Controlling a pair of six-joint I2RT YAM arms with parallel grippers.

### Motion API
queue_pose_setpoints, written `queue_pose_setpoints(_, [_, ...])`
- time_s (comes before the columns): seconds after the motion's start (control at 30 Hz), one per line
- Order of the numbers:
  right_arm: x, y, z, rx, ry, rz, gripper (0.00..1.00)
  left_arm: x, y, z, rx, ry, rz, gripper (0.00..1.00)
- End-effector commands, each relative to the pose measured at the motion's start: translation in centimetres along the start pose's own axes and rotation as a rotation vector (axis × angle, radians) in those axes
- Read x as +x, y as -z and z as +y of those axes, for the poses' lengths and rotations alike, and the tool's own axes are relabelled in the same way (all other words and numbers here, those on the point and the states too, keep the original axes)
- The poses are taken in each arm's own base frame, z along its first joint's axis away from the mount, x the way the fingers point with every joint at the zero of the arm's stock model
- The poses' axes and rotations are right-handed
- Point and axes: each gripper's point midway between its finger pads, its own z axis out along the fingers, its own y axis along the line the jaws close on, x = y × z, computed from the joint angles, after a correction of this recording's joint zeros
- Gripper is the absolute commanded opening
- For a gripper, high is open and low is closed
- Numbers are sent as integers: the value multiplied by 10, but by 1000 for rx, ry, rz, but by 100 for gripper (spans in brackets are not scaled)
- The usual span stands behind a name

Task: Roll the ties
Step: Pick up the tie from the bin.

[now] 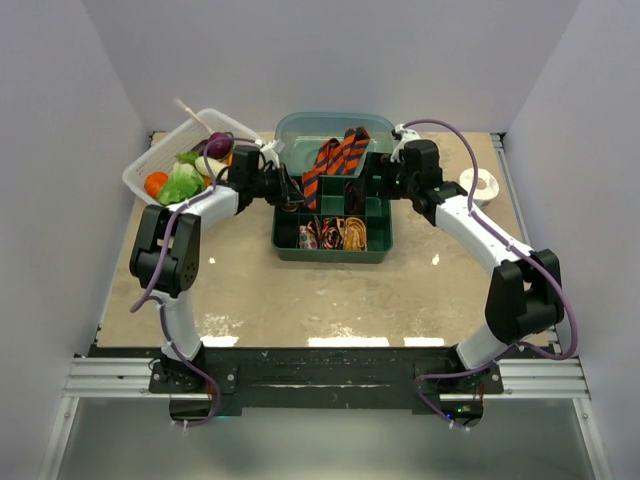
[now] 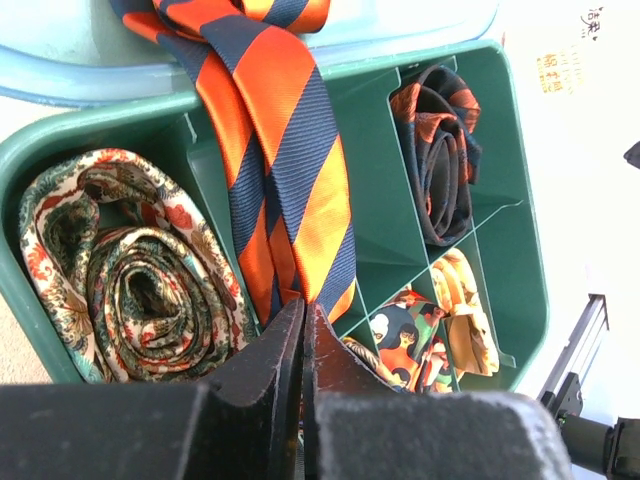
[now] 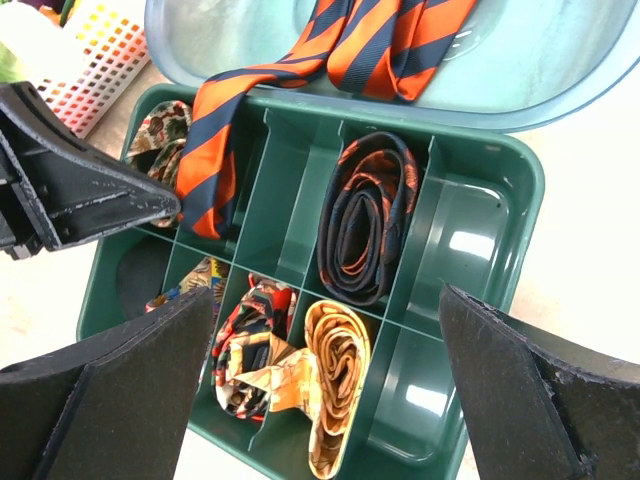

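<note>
TIE DUTY: Over the green divided box [image 2: 505, 160], your left gripper [image 2: 303, 328] is pressed together on the pointed tip of the orange-and-navy striped tie [image 2: 285, 150]. The tie trails from the clear lid [image 3: 560, 50] into the compartment beside the paisley coil [image 2: 130, 270]. Your right gripper [image 3: 328, 298] hangs spread wide above the rolled ties [image 3: 365, 215]. Keep the pinch firm and draw the fabric out flat and untwisted before coiling (the lid's edge looks likely to snag it). The small print [image 2: 565, 70] on the white surface is too small to read.

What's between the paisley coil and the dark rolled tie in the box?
The striped tie: its end hangs between the paisley coil and the dark rolled tie. Clearest in the left wrist view.
</note>
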Motion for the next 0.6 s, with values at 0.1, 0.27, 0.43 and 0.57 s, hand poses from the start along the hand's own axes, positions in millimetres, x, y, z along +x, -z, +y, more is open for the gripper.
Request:
queue_pose_setpoints(0.1, [-1,2,9,-49,-5,10,99,-31,12,-24,40,-69,-64,0])
queue_pose_setpoints(0.27, [4,-1,13,-77,-7,31,99,-35,17,-33,67,-78,-68,0])
queue_pose_setpoints(0.43, [12,-5,31,-183,-15,70,99,-36,29,-44,92,-55,-36,0])
queue_pose_setpoints(0.57, [18,-10,47,-231,0,88,99,-37,40,-60,154,-35,-5,0])
